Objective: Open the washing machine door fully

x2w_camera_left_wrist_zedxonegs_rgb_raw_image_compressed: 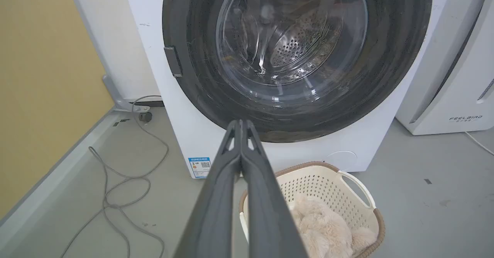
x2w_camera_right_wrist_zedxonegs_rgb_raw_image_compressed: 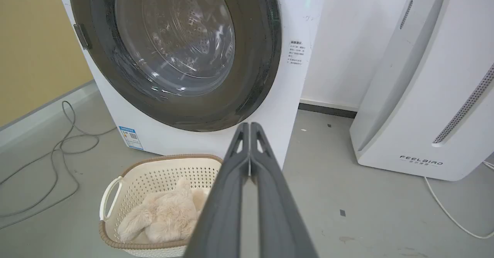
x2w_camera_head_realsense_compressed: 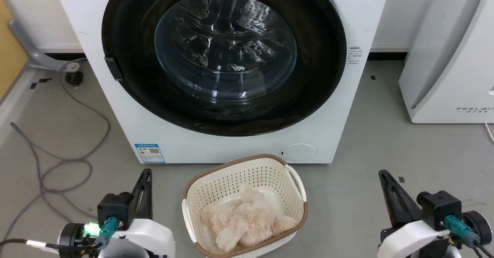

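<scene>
The white washing machine (x2w_camera_head_realsense_compressed: 123,107) stands straight ahead, its round black door (x2w_camera_head_realsense_compressed: 127,49) lying flat against the front with the clear glass bowl (x2w_camera_head_realsense_compressed: 225,46) in the middle. A dark tab (x2w_camera_head_realsense_compressed: 113,68) sits on the door's left edge. My left gripper (x2w_camera_head_realsense_compressed: 147,173) is low at the left and shut, well short of the machine. My right gripper (x2w_camera_head_realsense_compressed: 382,174) is low at the right, also shut, with nothing held. In the wrist views the left fingertips (x2w_camera_left_wrist_zedxonegs_rgb_raw_image_compressed: 241,123) and right fingertips (x2w_camera_right_wrist_zedxonegs_rgb_raw_image_compressed: 249,126) are pressed together, pointing toward the door (x2w_camera_left_wrist_zedxonegs_rgb_raw_image_compressed: 193,38) (x2w_camera_right_wrist_zedxonegs_rgb_raw_image_compressed: 96,26).
A cream basket (x2w_camera_head_realsense_compressed: 287,173) with a fluffy beige toy (x2w_camera_head_realsense_compressed: 243,219) sits on the floor between my arms, just before the machine. A white appliance (x2w_camera_head_realsense_compressed: 447,65) with grey lettering stands to the right. Grey cable (x2w_camera_head_realsense_compressed: 50,161) loops on the floor at the left.
</scene>
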You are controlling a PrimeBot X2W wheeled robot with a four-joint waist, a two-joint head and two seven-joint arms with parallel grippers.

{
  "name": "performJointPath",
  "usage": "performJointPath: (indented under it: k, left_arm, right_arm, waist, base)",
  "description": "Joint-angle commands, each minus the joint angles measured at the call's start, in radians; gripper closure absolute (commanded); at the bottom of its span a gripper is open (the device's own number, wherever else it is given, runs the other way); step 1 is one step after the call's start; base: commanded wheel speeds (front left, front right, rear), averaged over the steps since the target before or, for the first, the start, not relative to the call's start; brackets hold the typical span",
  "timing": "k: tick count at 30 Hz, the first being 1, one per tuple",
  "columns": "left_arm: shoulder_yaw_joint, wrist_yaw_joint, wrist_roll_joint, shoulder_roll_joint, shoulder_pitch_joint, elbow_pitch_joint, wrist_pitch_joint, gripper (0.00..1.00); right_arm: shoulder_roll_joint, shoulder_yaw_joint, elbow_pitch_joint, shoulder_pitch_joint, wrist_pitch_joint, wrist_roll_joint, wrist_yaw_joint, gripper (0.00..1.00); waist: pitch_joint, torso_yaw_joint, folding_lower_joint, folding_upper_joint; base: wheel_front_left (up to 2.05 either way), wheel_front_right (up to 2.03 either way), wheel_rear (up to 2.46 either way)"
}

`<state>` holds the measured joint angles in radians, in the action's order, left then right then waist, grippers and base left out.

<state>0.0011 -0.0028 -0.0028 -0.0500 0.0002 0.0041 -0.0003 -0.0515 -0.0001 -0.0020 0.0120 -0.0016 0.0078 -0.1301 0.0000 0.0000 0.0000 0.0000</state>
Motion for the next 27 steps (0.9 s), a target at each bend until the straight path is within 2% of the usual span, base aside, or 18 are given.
performJointPath:
  k: [1, 26, 27]
  left_arm:
    - [-0.001, 0.003, 0.003, 0.000, 0.000, -0.004, 0.000, 1.00]
    - [-0.001, 0.003, 0.003, 0.000, 0.000, -0.004, 0.000, 1.00]
    - [0.000, 0.000, 0.000, 0.000, 0.000, 0.000, 0.000, 0.00]
  right_arm:
    - [0.001, 0.000, 0.002, -0.012, 0.002, -0.008, -0.001, 1.00]
    - [0.001, 0.000, 0.002, -0.012, 0.002, -0.008, -0.001, 1.00]
    - [0.000, 0.000, 0.000, 0.000, 0.000, 0.000, 0.000, 0.00]
  waist:
    - [0.000, 0.000, 0.0000, 0.0000]
    - [0.000, 0.000, 0.0000, 0.0000]
    - [0.000, 0.000, 0.0000, 0.0000]
  base:
    - [0.00, 0.00, 0.00]
    - [0.00, 0.00, 0.00]
    - [0.00, 0.00, 0.00]
